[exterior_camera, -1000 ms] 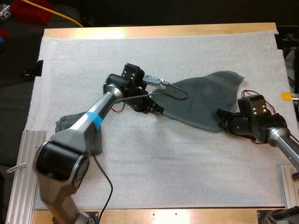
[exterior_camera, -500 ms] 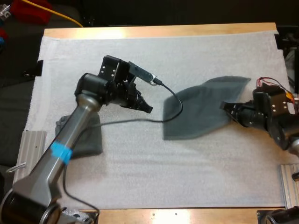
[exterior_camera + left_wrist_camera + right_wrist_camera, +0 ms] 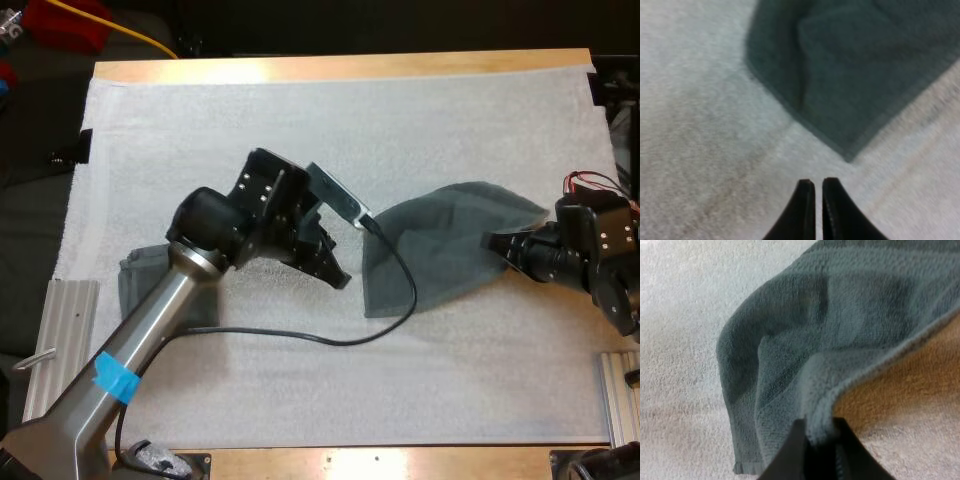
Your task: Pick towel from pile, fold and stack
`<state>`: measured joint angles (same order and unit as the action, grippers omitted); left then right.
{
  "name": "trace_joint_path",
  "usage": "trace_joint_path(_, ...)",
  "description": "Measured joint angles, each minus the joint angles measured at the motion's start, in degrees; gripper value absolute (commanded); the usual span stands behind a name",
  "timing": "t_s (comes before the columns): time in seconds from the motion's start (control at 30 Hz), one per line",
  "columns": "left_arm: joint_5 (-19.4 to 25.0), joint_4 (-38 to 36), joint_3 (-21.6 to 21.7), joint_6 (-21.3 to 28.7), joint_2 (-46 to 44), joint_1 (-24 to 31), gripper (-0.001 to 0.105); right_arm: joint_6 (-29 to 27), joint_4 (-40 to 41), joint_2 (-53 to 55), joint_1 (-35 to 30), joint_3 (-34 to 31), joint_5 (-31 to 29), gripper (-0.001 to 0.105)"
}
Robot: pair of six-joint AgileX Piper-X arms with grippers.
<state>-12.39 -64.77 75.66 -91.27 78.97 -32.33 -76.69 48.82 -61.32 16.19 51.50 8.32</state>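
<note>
High view: a dark grey-green towel (image 3: 450,235) is seen held up at its right end over the white mat (image 3: 300,130), right of the mat's centre, with folds across its surface. Its right end is pinched by the right gripper (image 3: 490,241). In the right wrist view the two black fingers (image 3: 790,450) are pressed on the towel's (image 3: 840,325) hemmed edge from both sides, and the cloth is bunched between them. The left gripper (image 3: 340,278) is placed over bare mat just beside the towel's left edge and is not touching it. In the left wrist view its fingers (image 3: 802,210) are drawn together with nothing between them (only a hairline gap is visible), and their tips are pointed toward a near corner of the towel (image 3: 860,70). A second towel (image 3: 140,285) lies near the mat's left edge, partly hidden under the left arm; it is folded into a compact square. The wooden tabletop (image 3: 340,68) is visible beyond the mat's far edge.
</note>
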Motion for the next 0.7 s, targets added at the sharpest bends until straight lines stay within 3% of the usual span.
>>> trace_joint_path(0.13,0.9,-0.9,0.0,0.9,0.0,-4.9,0.000,0.0,0.1,0.0,0.0,0.0,0.0,0.000)
trace_joint_path(0.3,8.7,-0.9,-0.2,4.0,0.0,-11.8,0.002,0.0,0.1,0.0,0.0,0.0,-0.6,0.000)
trace_joint_path(0.37,11.3,-0.9,-0.9,5.0,0.0,-13.8,0.009,0.0,0.1,0.0,0.0,0.0,-0.5,0.000)
trace_joint_path(0.47,12.5,-0.9,-2.8,5.5,0.0,-14.5,0.030,0.0,0.1,0.0,0.0,0.0,-0.5,0.000)
trace_joint_path(0.53,13.0,-0.9,-4.9,5.7,0.0,-14.5,0.051,0.0,0.1,0.0,0.0,0.0,-0.5,0.000)
trace_joint_path(0.63,13.2,-0.8,-8.0,5.9,0.1,-14.5,0.067,0.0,0.1,0.0,0.0,0.0,-0.5,0.000)
trace_joint_path(0.7,13.2,-0.2,-9.6,5.9,0.6,-14.5,0.067,0.0,0.1,0.0,0.0,0.0,-0.5,0.000)
